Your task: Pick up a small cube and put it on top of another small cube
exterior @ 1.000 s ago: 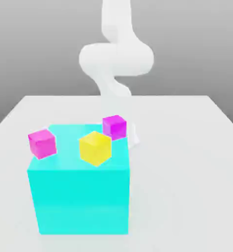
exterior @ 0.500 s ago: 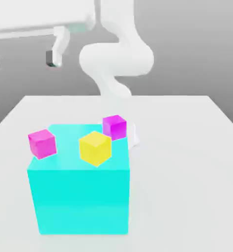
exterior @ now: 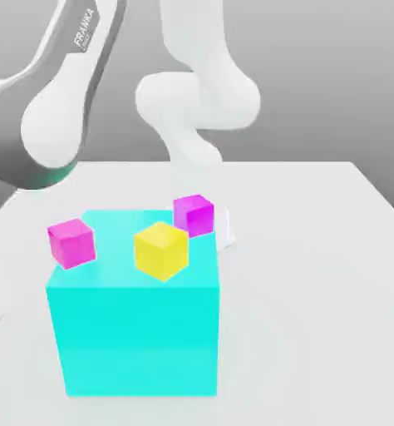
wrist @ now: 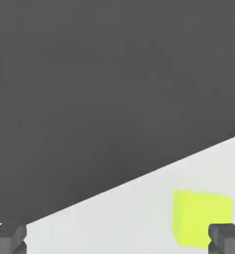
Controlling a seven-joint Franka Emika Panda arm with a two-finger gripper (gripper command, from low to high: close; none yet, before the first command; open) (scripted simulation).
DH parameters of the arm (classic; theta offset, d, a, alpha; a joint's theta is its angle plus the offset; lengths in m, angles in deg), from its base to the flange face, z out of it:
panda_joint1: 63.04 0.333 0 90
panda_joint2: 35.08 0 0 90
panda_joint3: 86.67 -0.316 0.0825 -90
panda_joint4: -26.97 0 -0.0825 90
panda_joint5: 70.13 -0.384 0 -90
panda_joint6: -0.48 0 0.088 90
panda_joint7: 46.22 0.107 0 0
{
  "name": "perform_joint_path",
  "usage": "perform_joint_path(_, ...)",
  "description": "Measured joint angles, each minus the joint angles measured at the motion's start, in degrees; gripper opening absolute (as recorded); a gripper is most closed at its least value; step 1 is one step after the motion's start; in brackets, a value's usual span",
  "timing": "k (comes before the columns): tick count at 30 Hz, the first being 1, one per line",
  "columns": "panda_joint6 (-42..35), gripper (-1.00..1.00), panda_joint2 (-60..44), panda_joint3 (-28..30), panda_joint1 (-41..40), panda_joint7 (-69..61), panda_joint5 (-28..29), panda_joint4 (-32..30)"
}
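The gripper (wrist: 117,238) is wide open, its two fingers (wrist: 219,238) well apart in the hand view, with nothing between them in its hold. Near one finger is a lime cube (wrist: 196,218), partly hidden behind that finger; whether they touch, I cannot tell. Around it is a pale surface (wrist: 109,218), which ends along a straight slanting edge against a dark grey area (wrist: 104,94).

The arm (exterior: 55,116) comes down at the far part of the exterior view's left, its dark and white joint above the table (exterior: 317,274). Its base column stands far off, about the middle.

Nearer is the cyan block (exterior: 138,337), on the exterior view's left. At the left edge of its top is the pink cube (exterior: 72,243), tilted and reaching past the edge, apart from the joint. The yellow cube (exterior: 161,251) is seen over the top, to the right of the pink one and turned with a corner to the near side. The violet cube (exterior: 194,215) is farther back, at the block's far right corner. The lime cube is not the pink one.
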Motion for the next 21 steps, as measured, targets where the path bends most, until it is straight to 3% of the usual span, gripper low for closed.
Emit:
perform_joint_path(7,6.33,0.00,-14.24,-1.86,-4.95,-3.03,-3.17,3.18)
perform_joint_path(8,7.22,-1.00,-15.46,-2.34,-5.35,-3.34,-3.63,3.48)
perform_joint_path(15,7.05,-1.00,-15.35,-2.24,-5.28,-3.42,-3.72,3.46)
perform_joint_path(21,-2.29,-1.00,-5.76,-0.33,-1.39,-1.16,0.34,2.49)
